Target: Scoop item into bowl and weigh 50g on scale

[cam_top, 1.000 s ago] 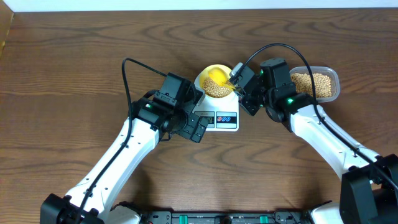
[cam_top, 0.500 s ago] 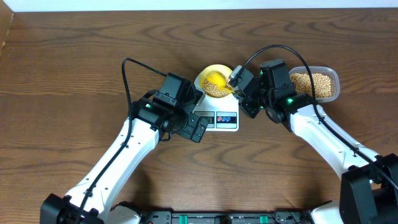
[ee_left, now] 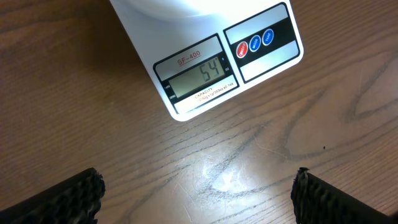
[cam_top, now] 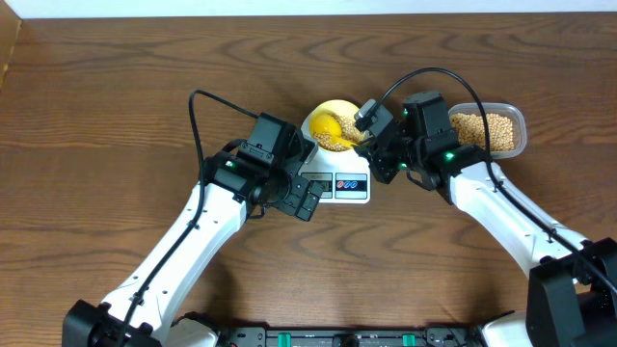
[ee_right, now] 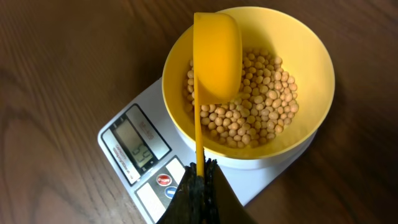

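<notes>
Bowl (ee_right: 311,59) on scale (ee_right: 124,146) holds soybeans (ee_right: 261,106); tub (cam_top: 522,118) at right too. Right gripper (ee_right: 200,180) clamps scoop (ee_right: 216,56), tipped over bowl; left gripper (ee_left: 199,199) jaws apart, low over table (ee_left: 261,149).

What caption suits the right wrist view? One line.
Right tool holds bright yellow plastic scoop over tan beans in round yellow bowl on white digital scale.

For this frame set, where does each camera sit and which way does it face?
Overhead: above the table, facing straight down; left arm, right arm, scale, bowl.
Left wrist: on the left arm, looking down at the scale's display; open left pincer, its tips at bottom corners.
Right wrist: looking down along the shut right pincer holding the scoop over the beans.
Shared: both wrist views show the scale's display.
</notes>
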`<state>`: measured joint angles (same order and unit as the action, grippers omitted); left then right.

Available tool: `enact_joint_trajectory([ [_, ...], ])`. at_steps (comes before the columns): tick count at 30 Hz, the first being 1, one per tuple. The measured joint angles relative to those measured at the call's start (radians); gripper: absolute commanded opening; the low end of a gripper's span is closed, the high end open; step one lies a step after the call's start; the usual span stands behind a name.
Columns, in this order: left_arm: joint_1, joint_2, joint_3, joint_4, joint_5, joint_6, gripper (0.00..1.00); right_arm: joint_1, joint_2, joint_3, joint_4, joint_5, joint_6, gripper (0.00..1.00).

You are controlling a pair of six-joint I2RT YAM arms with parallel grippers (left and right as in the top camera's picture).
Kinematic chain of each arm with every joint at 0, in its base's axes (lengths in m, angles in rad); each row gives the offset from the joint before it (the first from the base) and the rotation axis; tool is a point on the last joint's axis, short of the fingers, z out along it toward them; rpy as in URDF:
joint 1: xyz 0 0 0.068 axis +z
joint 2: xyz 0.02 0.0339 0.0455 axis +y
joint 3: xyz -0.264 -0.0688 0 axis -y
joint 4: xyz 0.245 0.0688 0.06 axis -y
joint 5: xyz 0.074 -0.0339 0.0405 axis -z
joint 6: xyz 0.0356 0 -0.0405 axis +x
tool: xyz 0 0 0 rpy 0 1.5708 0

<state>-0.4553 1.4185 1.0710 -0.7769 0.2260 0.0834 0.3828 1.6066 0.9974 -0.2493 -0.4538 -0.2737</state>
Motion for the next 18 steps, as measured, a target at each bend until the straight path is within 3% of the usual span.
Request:
enact_joint_trajectory([
  [12, 0.0, 0.0, 0.0, 0.0, 0.0, 0.0, 0.98, -0.079, 0.0, 0.0, 0.0, -0.111, 0.22, 0.01],
  [18, 0.0, 0.0, 0.0, 0.0, 0.0, 0.0, 0.98, -0.147, 0.0, 0.0, 0.0, -0.218, 0.256, 0.01],
])
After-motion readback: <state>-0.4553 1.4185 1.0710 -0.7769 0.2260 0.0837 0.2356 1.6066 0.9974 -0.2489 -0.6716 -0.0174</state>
